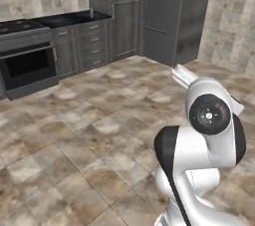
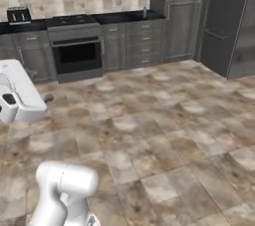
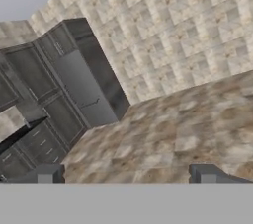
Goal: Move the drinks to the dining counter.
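Observation:
The clear bottle is on the black counter right of the oven. The carton is out of view, and so is the dining counter. In the hand view my gripper (image 3: 127, 174) is open, its two dark fingertips (image 3: 47, 173) far apart with nothing between them. It looks across tiled floor toward a tall dark cabinet block (image 3: 91, 87) and a beige tiled wall. My white arm (image 1: 211, 120) is folded up high over the floor, well away from any counter, and its hand end (image 2: 17, 95) sits at the left edge of the right base view.
A black counter with drawers and a tile backsplash (image 1: 74, 19) (image 2: 129, 17) runs along the far wall beside an oven (image 1: 27, 63) (image 2: 77, 53). A toaster (image 2: 19, 15) stands at its left. Tall dark cabinets (image 1: 174, 16) (image 2: 234, 21) fill the corner. Open tiled floor (image 1: 89, 120) lies between.

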You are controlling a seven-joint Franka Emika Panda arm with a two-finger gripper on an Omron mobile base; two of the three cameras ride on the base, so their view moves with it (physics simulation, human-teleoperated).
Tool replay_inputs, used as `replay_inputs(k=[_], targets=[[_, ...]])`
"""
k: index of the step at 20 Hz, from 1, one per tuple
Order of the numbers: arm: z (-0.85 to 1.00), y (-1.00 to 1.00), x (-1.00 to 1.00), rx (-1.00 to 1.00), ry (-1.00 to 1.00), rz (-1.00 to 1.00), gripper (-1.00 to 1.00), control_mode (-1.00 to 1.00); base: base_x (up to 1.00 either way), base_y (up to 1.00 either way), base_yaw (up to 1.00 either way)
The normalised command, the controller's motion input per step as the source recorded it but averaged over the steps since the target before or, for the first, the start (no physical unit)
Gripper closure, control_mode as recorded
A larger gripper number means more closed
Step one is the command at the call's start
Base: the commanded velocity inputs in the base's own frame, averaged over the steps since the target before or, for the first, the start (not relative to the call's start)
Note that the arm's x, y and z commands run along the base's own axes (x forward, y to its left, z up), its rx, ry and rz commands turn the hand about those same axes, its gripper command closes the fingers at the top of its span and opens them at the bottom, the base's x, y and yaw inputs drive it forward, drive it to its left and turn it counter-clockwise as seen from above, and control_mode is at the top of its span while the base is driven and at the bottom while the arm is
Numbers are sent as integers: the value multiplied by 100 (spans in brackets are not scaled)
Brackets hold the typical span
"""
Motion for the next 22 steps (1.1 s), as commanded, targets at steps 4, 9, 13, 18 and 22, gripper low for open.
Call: replay_inputs(k=[4,9,13,18,22], targets=[[0,0,0,0,0,0,-100,100,100,-28,-10],[0,0,0,0,0,0,-100,100,100,-19,-13],[0,0,0,0,0,0,-100,100,100,-10,-11],[0,0,0,0,0,0,-100,100,100,-1,-6],[0,0,0,0,0,0,-100,100,100,0,0]])
